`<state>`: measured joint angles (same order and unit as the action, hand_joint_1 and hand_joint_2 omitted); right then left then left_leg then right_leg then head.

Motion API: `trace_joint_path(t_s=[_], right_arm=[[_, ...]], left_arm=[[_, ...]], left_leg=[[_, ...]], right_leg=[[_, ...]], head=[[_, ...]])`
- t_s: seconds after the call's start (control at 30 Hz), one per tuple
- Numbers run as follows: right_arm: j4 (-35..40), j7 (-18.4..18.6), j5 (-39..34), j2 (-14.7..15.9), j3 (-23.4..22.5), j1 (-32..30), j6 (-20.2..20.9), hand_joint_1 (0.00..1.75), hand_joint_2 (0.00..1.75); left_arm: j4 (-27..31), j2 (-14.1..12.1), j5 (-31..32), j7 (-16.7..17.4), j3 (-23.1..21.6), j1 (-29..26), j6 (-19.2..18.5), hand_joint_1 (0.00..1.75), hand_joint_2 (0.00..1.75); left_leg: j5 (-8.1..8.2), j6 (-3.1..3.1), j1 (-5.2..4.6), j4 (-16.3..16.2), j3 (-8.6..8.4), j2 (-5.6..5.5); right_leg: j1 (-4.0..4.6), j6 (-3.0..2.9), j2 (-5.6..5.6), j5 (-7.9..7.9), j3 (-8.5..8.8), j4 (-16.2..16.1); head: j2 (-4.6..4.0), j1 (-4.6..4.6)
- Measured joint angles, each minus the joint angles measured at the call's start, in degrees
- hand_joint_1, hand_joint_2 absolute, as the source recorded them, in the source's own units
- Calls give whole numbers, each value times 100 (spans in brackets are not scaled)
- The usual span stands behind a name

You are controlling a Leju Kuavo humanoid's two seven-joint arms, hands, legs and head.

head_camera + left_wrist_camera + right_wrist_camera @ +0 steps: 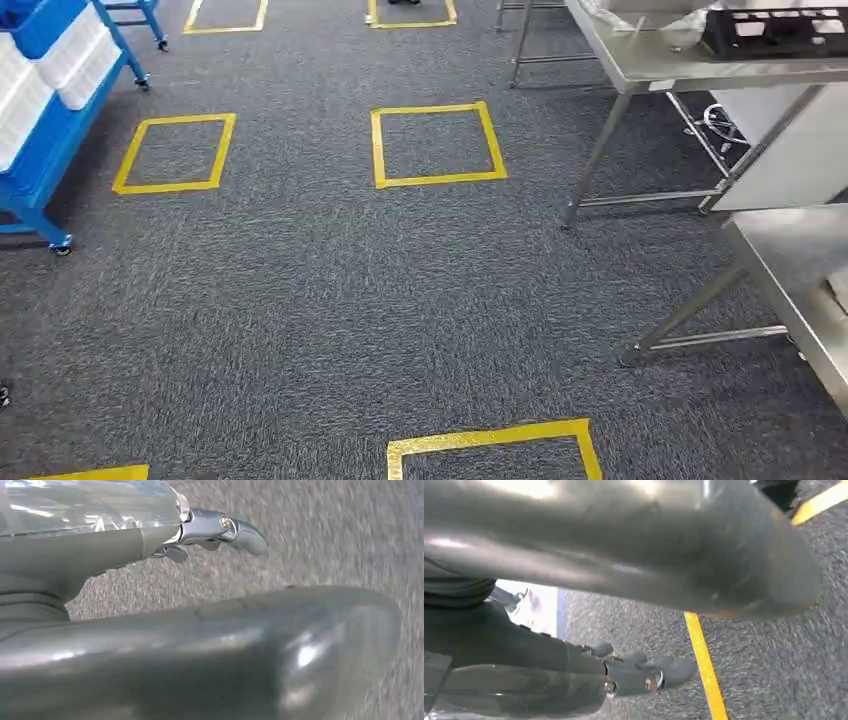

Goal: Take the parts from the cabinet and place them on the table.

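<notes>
Head view looks down on grey carpet [300, 300] marked with yellow tape squares [437, 145], one mid-floor, one to its left [175, 152], more at the near and far edges. Blue cabinet [40, 150] on castors stands at the left edge, holding white bins [75, 50] on its shelves. Steel table [650, 65] at upper right carries a black tray [775, 30] with rectangular cut-outs and some clear plastic wrap [640, 18] beside it; whether parts sit in the tray is too small to tell. A second steel table [800, 270] comes in at the right edge, nearer the camera, with a white panel [790, 150] between the two. Left wrist view: left hand [150, 545] over blurred carpet, thick grey thumb across the foreground, dark fingers [245, 535] reaching out with clear, glossy plastic wrapping over the back of the hand; the hand holds nothing. Right wrist view: right hand [589, 675] over carpet and a yellow tape line [704, 665], thumb large and blurred in front, fingers [674, 670] extended, clear, shiny [514, 690] wrapping over the back of the hand, nothing held.
</notes>
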<state>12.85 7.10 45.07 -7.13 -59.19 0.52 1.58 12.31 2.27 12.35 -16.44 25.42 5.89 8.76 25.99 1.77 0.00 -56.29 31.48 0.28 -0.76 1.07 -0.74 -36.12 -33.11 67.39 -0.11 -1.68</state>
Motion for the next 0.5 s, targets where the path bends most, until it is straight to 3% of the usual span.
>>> trace_joint_path(t_s=[0.03, 0.07, 0.1, 0.13, 0.2, 0.23, 0.27, 0.37, 0.4, 0.43, 0.47, 0.5], right_arm=[[-2, -22, -7, 0, 0, -11, -70, 0, 0], [-2, -48, -15, 0, -2, -17, -116, 0, 0], [-2, -57, -15, 2, -2, -18, -145, 0, 0], [-2, -66, -15, 11, -2, -16, -162, 0, 0], [-2, -87, -15, 24, -2, -19, -164, 0, 0], [-2, -94, -15, 26, -4, -33, -162, 0, 0], [-4, -94, -15, 24, -7, -30, -158, 0, 0], [-4, -92, -33, 24, -15, -1, -147, 0, 0], [-4, -92, -37, 22, -20, 3, -147, 0, 0], [-4, -66, -46, 20, -33, -2, -147, 0, 0], [-4, -31, -57, 22, -50, -15, -147, 0, 0], [-4, 15, -61, 22, -70, -33, -147, 0, 0]], left_arm=[[0, 9, -2, 20, 4, 1, -4, 0, 0], [0, 11, -2, 41, 9, -5, -20, 0, 0], [0, 13, 0, 53, 11, -14, -28, 0, 0], [0, 17, 4, 61, 11, -23, -33, 0, 0], [0, 33, 33, 46, 11, -45, -59, 0, 0], [0, 37, 59, 13, 9, -49, -74, 0, 0], [0, 35, 83, -15, 9, -40, -87, 0, 0], [0, 35, 125, -85, 9, -88, -129, 0, 0], [0, 31, 140, -105, 9, -101, -136, 0, 0], [0, 26, 149, -131, 7, -111, -138, 0, 0], [0, 28, 162, -162, 4, -101, -151, 0, 0], [0, 31, 185, -177, -2, -83, -166, 0, 0]], left_leg=[[3, 7, -7, -2, 7, -73], [4, 6, -10, -12, 10, -154], [6, 4, -8, -27, 7, -230], [16, -10, -1, -43, 1, -315], [42, -50, 15, -91, -11, -466], [62, -82, 26, -126, 20, -532], [88, -125, -10, -197, 64, -590], [44, -241, 31, -137, 101, -735], [54, -274, 30, -154, 118, -763], [141, -283, 22, -279, 142, -450], [343, -306, 12, -569, 286, -215], [579, -332, 25, -996, 493, -126]], right_leg=[[-2, 6, 43, -178, -241, 468], [0, 12, 58, -228, -415, 774], [-2, 18, 62, -128, -456, 791], [-10, 20, 69, 107, -375, 545], [-41, 13, 190, 682, 33, -421], [-80, 16, 489, 738, 181, -790], [-54, 15, 572, 715, 179, -845], [-21, -88, 386, 725, 174, -819], [-51, -139, 319, 751, 191, -867], [-52, -183, 239, 762, 213, -899], [-40, -227, 166, 757, 213, -903], [-19, -244, 84, 749, 207, -899]], head=[[0, 0], [0, 0], [0, 0], [0, 0], [0, 2], [0, 2], [-2, 0], [0, 2], [0, 0], [-2, -2], [0, -35], [0, -33]])
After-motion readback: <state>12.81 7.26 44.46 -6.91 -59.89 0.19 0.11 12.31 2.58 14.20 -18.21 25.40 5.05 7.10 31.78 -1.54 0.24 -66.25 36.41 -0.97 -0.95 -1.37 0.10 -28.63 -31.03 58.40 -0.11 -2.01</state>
